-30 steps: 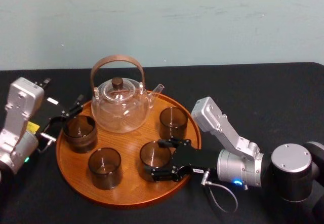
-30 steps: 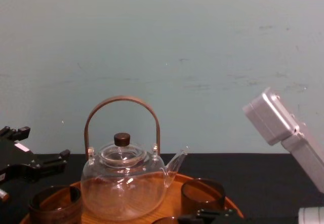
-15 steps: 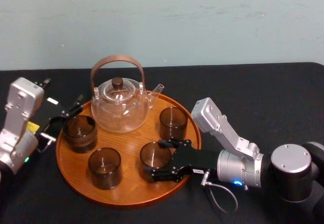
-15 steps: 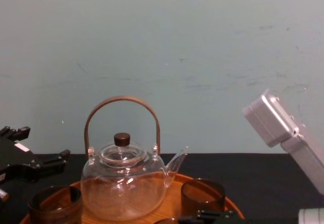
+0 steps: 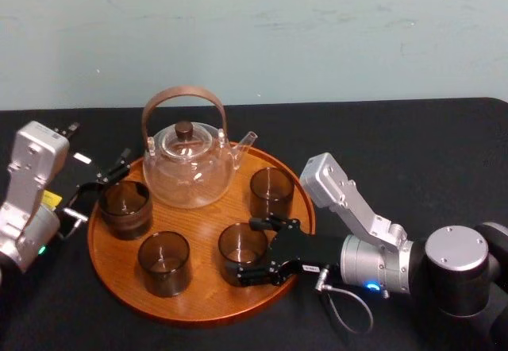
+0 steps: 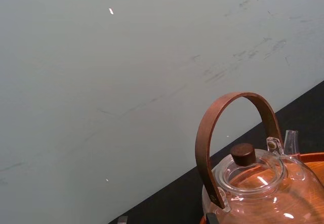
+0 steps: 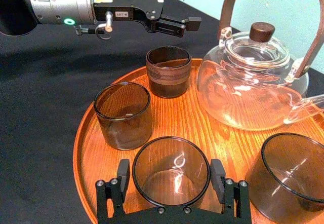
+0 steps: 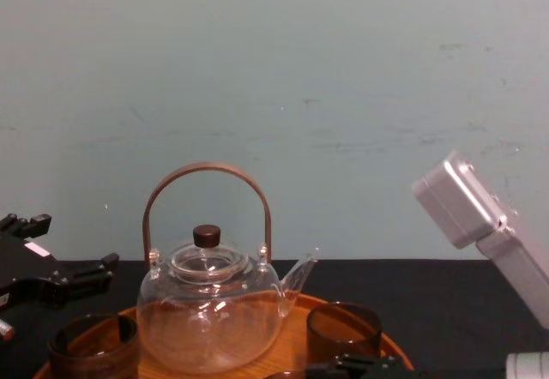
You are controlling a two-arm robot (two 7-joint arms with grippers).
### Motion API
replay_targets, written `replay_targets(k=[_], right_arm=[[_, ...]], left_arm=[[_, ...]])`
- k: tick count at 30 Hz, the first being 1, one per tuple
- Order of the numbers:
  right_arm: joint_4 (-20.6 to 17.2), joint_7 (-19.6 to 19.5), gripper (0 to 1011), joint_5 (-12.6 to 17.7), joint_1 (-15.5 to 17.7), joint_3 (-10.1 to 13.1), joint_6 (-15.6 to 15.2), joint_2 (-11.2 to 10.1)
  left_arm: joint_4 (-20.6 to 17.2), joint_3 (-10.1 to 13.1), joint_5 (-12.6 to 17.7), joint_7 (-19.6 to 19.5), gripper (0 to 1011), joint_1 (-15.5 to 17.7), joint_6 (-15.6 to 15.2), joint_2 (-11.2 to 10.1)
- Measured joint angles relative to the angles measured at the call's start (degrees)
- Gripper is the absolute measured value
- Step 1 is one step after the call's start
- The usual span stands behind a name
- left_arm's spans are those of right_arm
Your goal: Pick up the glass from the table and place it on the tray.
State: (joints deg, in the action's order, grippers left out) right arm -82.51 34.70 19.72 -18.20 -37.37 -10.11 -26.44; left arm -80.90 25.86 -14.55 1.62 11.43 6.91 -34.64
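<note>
**Inspector:** Firstly, what does the right wrist view add to the head view?

**Assessor:** It shows the right gripper [image 7: 170, 176] spread, one pad just beside each side of the glass [image 7: 171, 171]. From the head view that spacing cannot be judged.

**Inspector:** Materials?

**Assessor:** A smooth, smoky, round tumbler, upright on the grained wooden tray [image 5: 202, 303], near its front right rim.

**Inspector:** Left gripper [image 7: 188, 5]?

**Assessor:** Spread, beside the tray's left edge.

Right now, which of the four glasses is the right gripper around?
The front-right glass on the tray: the right gripper brackets it alone.
</note>
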Motion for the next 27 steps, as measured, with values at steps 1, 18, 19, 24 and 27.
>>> replay_targets(k=[1, 18, 19, 24, 27], right_arm=[[0.0, 0.0, 1002, 0.0, 0.0, 0.0, 0.0, 0.0], [-3.2, 1.4, 1002, 2.0, 2.1, 1.7, 1.3, -3.3], [-4.0, 1.4, 1002, 2.4, 2.7, 2.2, 1.5, -4.2], [-6.3, 1.2, 1002, 3.6, 4.8, 3.7, 2.3, -6.6], [-7.9, 1.1, 1002, 4.3, 6.3, 4.9, 3.1, -8.4]], left_arm=[[0.0, 0.0, 0.0, 0.0, 1001, 0.0, 0.0, 0.0], [0.0, 0.0, 0.0, 0.0, 1001, 0.0, 0.0, 0.0], [0.0, 0.0, 0.0, 0.0, 1001, 0.0, 0.0, 0.0], [0.0, 0.0, 0.0, 0.0, 1001, 0.0, 0.0, 0.0], [0.0, 0.0, 0.0, 0.0, 1001, 0.0, 0.0, 0.0]])
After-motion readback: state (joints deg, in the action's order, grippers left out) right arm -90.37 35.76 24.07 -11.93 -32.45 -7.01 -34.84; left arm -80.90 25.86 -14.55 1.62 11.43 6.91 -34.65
